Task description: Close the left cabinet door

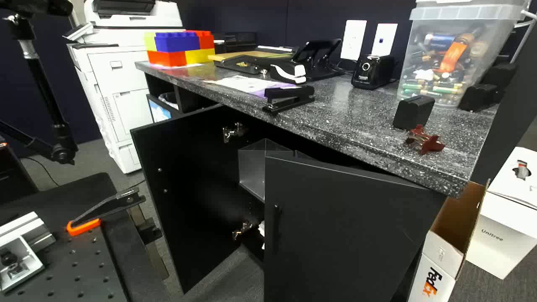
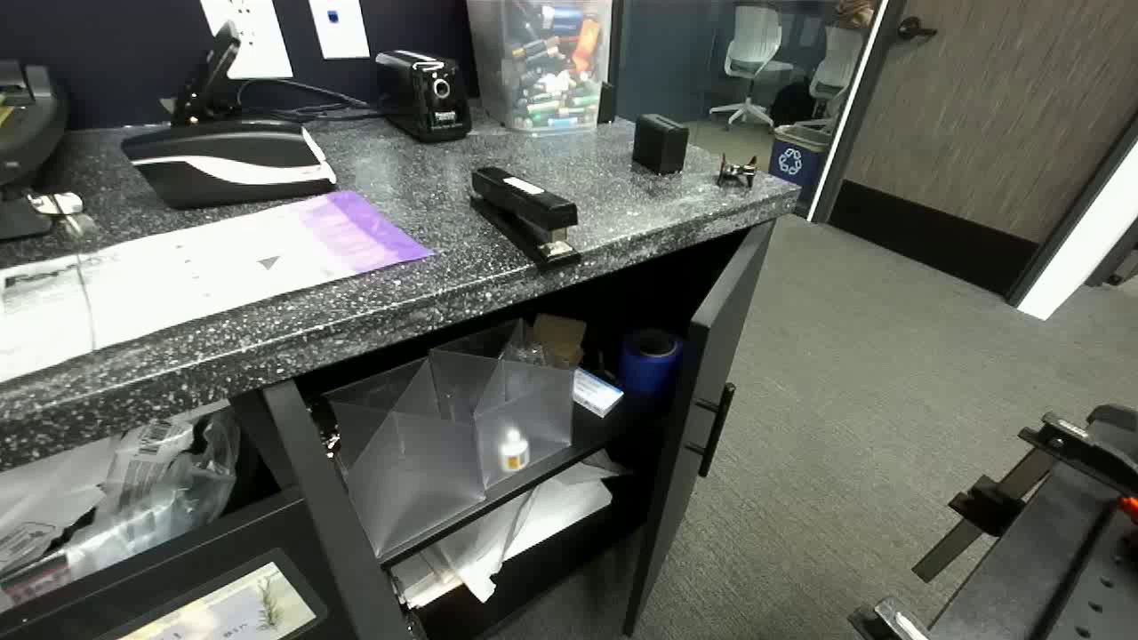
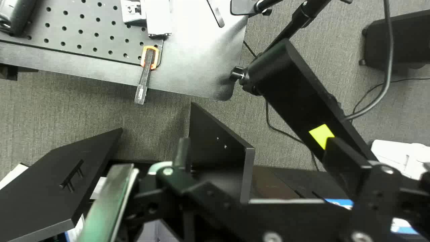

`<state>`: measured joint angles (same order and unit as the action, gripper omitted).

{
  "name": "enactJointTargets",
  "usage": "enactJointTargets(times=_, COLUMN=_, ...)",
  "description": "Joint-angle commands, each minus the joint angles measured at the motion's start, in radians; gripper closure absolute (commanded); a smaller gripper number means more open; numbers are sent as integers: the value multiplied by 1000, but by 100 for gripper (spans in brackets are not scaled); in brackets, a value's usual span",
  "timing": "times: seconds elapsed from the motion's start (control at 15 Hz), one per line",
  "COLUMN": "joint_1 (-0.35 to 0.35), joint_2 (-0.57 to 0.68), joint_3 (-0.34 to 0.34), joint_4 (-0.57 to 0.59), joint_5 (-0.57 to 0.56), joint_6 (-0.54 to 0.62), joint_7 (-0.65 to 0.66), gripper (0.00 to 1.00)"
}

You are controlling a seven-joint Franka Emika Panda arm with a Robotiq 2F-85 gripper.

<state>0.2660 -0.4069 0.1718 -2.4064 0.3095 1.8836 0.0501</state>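
You have the gripper [image 3: 231,161] released: in the wrist view its blurred jaws stand wide apart. You see the left cabinet door [image 3: 216,151] beyond the jaws, in line with the gap between them, swung open with its inner face exposed. The matching black door [image 3: 50,185], also open, lies outside that gap, past the green-tinted jaw; the orange-ended clamp [image 3: 144,75] lies farther ahead.

In an exterior view, left cabinet door [image 1: 195,197] was solid black; countertop [image 1: 348,111], upper right, black speckled white; toy bricks [image 1: 177,45], upper left, red, yellow, blue.
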Motion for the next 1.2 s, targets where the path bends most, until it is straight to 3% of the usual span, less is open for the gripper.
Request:
enactJointTargets(times=0.0, joint_1=-12, joint_2=0, joint_3=11, joint_4=2, joint_5=4, joint_6=-3, joint_7=-4, gripper=0)
enactJointTargets(times=0.4, joint_1=-13, joint_2=-1, joint_3=11, joint_4=4, joint_5=4, joint_6=-3, joint_7=-4, gripper=0)
enactJointTargets(times=0.8, joint_1=-50, joint_2=218, joint_3=13, joint_4=183, joint_5=-104, joint_6=13, joint_7=-13, gripper=0)
enactJointTargets(times=1.13, joint_1=-60, joint_2=450, joint_3=17, joint_4=322, joint_5=-187, joint_6=93, joint_7=10, gripper=0)
